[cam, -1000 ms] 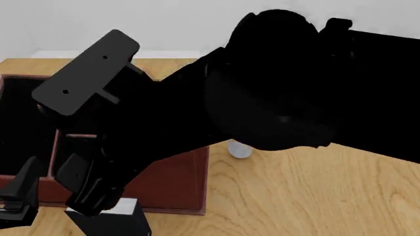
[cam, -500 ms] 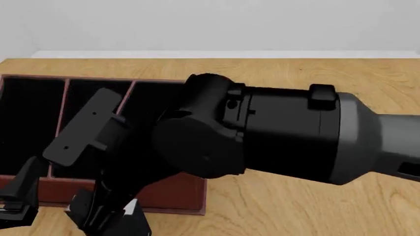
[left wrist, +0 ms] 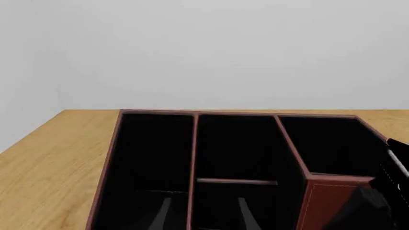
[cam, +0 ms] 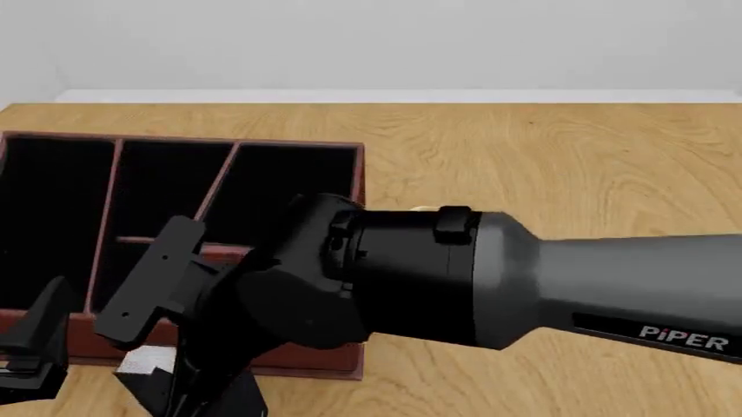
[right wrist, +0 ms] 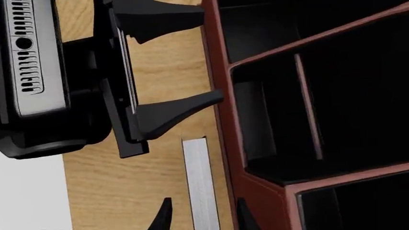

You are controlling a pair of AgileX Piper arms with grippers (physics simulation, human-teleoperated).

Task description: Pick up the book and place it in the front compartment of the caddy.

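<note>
The box [left wrist: 305, 201] stands on the wooden table [left wrist: 45, 158], reaching close to its far edge. Reddish-brown walls and dividers [left wrist: 192, 158] split its black inside into several compartments. Two dark fingertips [left wrist: 161, 218] of the left gripper [left wrist: 203, 216], spread apart, show over it.

Caddy [cam: 304, 346] is reddish-brown outside, black inside. Book [right wrist: 200, 184] shows a pale grey page edge, sitting on a light wood-grain table [cam: 557, 148].
</note>
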